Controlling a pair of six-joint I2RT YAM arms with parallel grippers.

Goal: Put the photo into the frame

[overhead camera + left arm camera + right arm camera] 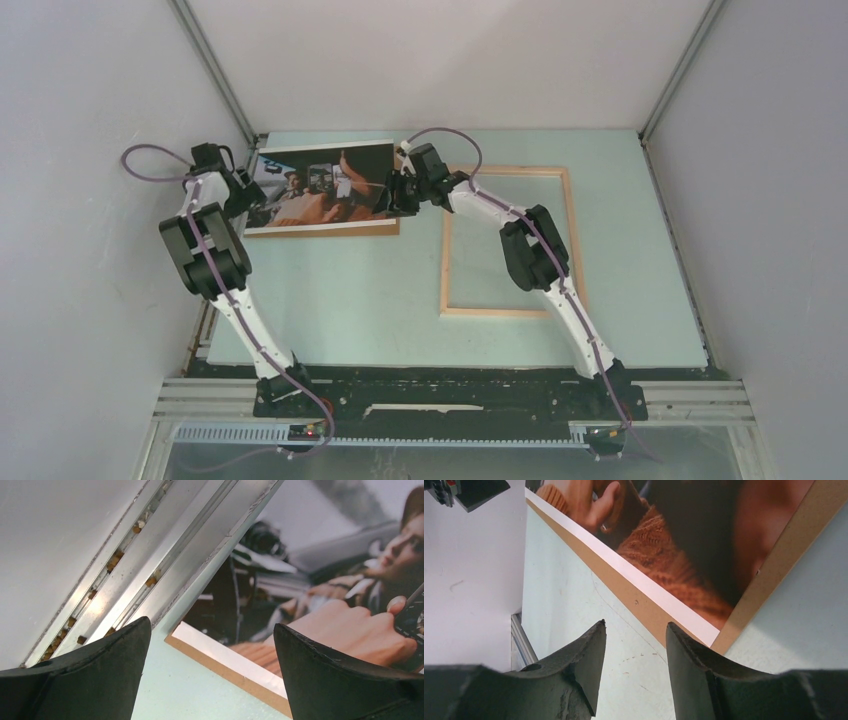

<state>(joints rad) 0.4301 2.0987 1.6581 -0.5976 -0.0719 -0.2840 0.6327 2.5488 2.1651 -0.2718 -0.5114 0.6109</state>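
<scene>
**Item 1, photo**. Colour print with a white border, face up, at the far left corner of the table. It lay on top of item 2.

**Item 2, backing board**. Plain brown and flat on the table. It showed as a thin strip past the photo's near edge. The right wrist and top views showed a second strip past the photo's right edge.

**Item 3, frame**. Light wood, flat on the table right of centre and reaching toward the far edge. The green table surface showed inside it. It lay apart from the photo and was seen in the top view only.

**Item 4, left gripper**. It sat at the photo's left edge. The left wrist view showed its fingers spread wide with nothing between them. The photo and the board's near left corner lay beyond them. That view also showed the aluminium rail along the table's left edge.

**Item 5, right gripper**. It sat at the photo's right edge. The right wrist view showed its fingers partly apart with only bare table between them, so it held nothing. One fingertip was near the photo's near right corner, and contact could not be told.
</scene>
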